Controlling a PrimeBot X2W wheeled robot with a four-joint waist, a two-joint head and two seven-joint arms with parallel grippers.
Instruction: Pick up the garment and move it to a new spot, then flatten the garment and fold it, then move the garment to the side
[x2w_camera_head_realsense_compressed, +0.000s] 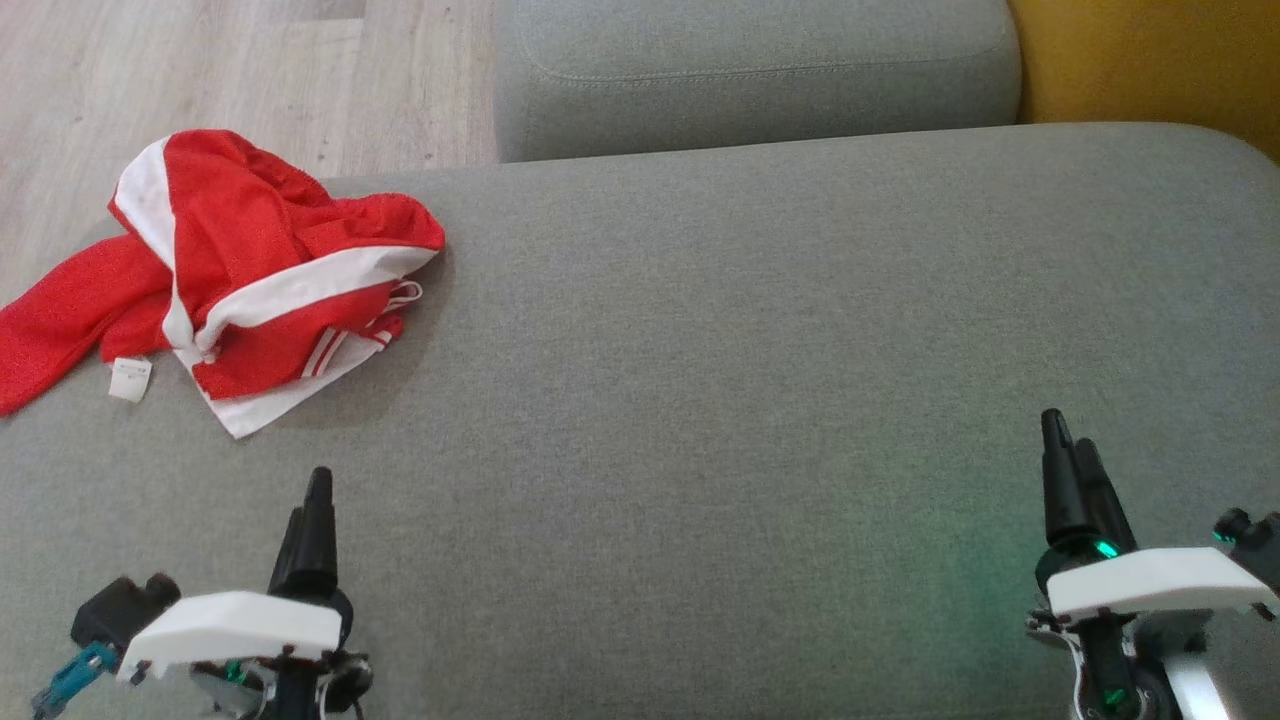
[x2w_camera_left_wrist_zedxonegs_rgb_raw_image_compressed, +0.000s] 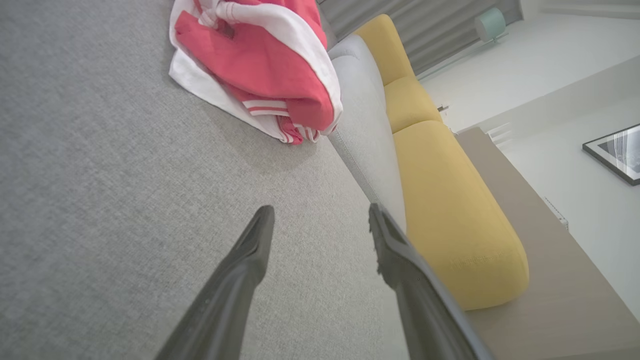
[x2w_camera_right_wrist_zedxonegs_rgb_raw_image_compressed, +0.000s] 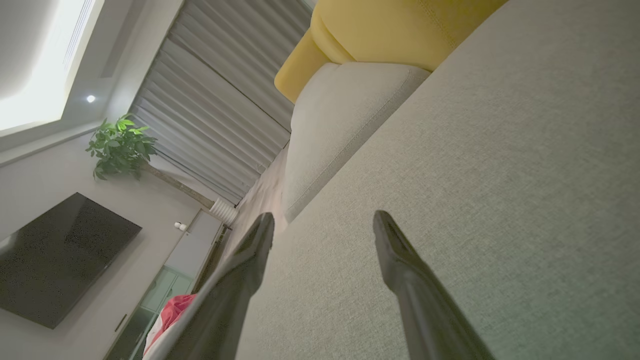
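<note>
A crumpled red garment (x2w_camera_head_realsense_compressed: 240, 270) with white bands lies in a heap on the far left of the grey cushion (x2w_camera_head_realsense_compressed: 750, 400), one red part trailing off its left edge. The left wrist view has the garment (x2w_camera_left_wrist_zedxonegs_rgb_raw_image_compressed: 265, 65) at the top, well beyond the fingers. My left gripper (x2w_camera_head_realsense_compressed: 312, 500) hovers near the front left, open and empty, a short way in front of the heap. At the front right, my right gripper (x2w_camera_head_realsense_compressed: 1065, 440) is open too, far from the cloth. The right wrist view catches a red corner of the garment (x2w_camera_right_wrist_zedxonegs_rgb_raw_image_compressed: 172, 307) at its lower left.
A second grey cushion (x2w_camera_head_realsense_compressed: 750, 70) stands behind the seat, with a yellow cushion (x2w_camera_head_realsense_compressed: 1150, 60) at the back right. Wooden floor (x2w_camera_head_realsense_compressed: 200, 70) lies beyond the left edge. Wide bare grey fabric stretches between the two grippers.
</note>
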